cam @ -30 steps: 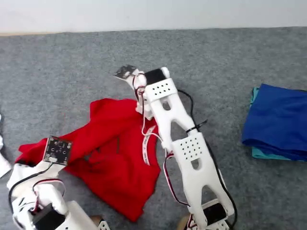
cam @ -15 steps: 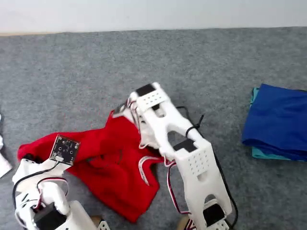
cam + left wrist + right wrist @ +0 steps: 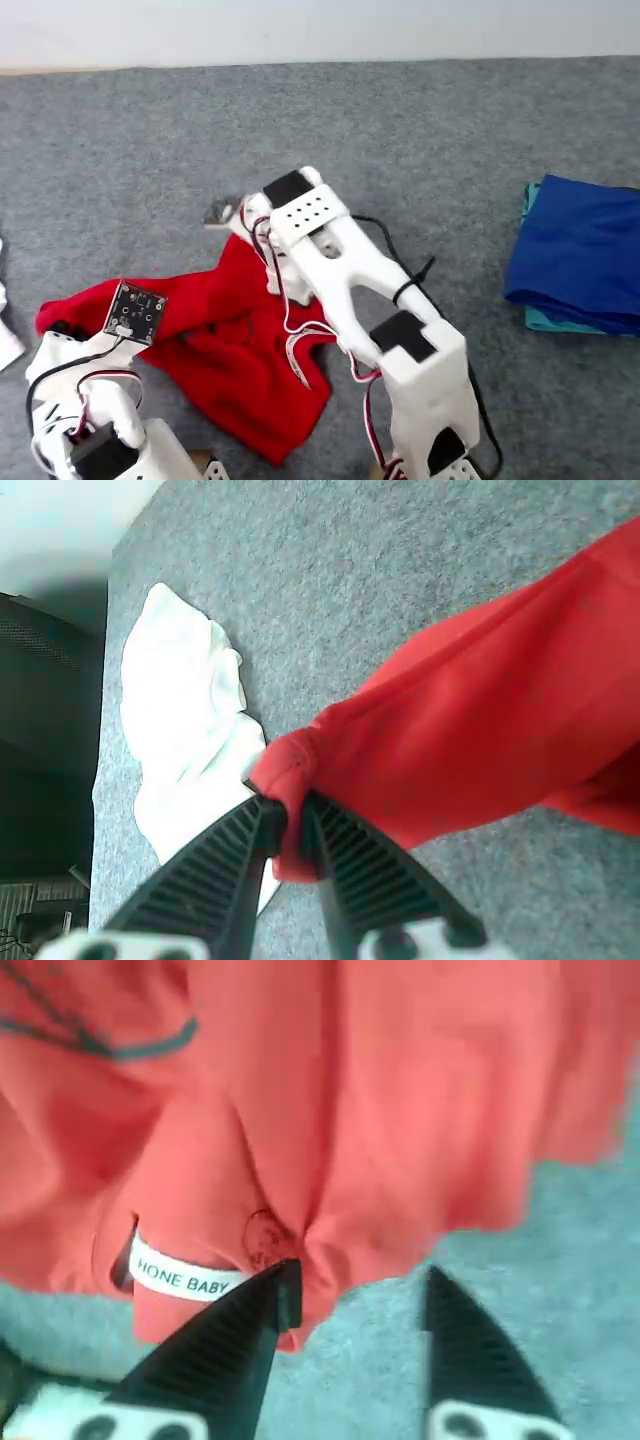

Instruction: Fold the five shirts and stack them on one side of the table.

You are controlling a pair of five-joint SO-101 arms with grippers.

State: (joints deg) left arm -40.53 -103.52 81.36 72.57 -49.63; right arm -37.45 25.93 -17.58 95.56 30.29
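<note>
**A:** where's the red shirt [image 3: 240,360] in the high view?
**B:** middle of the table [image 3: 450,130], stretched from my left gripper [image 3: 55,330] to my right gripper [image 3: 255,250].
**A:** left wrist?
**B:** left fingers [image 3: 225,855] pinched tight on its end.
**A:** right wrist?
**B:** right fingers [image 3: 240,1330] apart, empty, shirt edge right at one.

Wide carpet [image 3: 470,200] gap between red shirt [image 3: 235,350] and folded stack [image 3: 580,250].

The red shirt [image 3: 230,350] lies crumpled, near and left, one sleeve end pinched in my left end effector [image 3: 285,815]. A folded blue shirt [image 3: 585,250] sits on a teal shirt [image 3: 545,318] at right. A white shirt [image 3: 190,720] lies bunched at the left edge.
</note>
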